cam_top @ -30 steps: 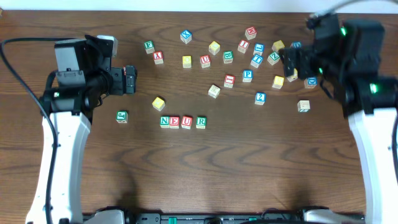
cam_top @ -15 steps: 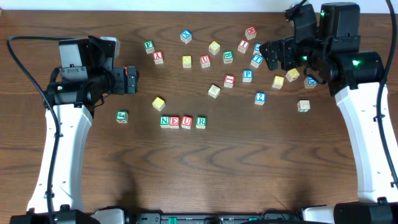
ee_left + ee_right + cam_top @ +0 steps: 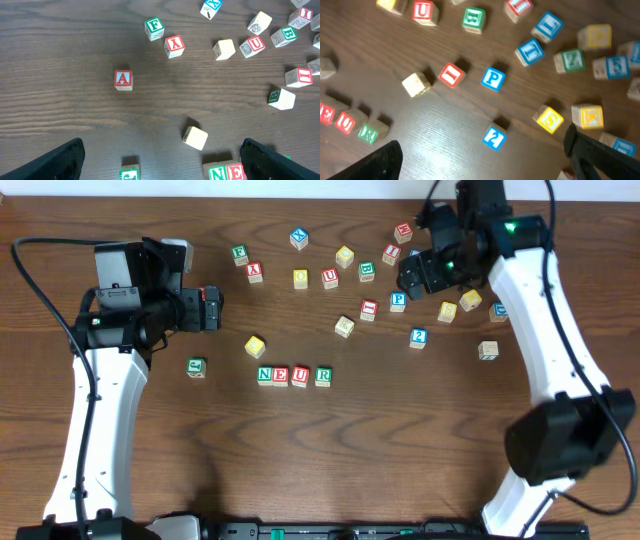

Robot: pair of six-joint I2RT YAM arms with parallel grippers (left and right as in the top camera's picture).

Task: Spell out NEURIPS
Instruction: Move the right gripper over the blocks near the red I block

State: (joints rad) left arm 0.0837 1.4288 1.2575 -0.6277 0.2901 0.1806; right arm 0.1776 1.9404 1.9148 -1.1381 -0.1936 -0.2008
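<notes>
A row of cubes reading N (image 3: 265, 375), E (image 3: 281, 375), U (image 3: 300, 375), R (image 3: 323, 375) lies left of centre. The red I cube (image 3: 369, 308) and the blue P cube (image 3: 398, 301) sit apart among the scattered cubes at the back right. In the right wrist view the I (image 3: 451, 75), the P (image 3: 493, 78) and a yellow S cube (image 3: 550, 120) show. My right gripper (image 3: 412, 275) hovers open above that cluster, holding nothing. My left gripper (image 3: 212, 308) hangs open and empty at the left, behind the row's N (image 3: 220, 173).
Many other letter cubes are scattered along the back, among them a red A (image 3: 123, 80), a green F (image 3: 154, 27) and a blue 2 (image 3: 494, 137). A plain yellowish cube (image 3: 255, 346) and a green cube (image 3: 196, 367) lie left of the row.
The right arm has swung left and toward the back, bringing its gripper over the cluster by the P and I cubes. The left arm and all cubes are unchanged.
</notes>
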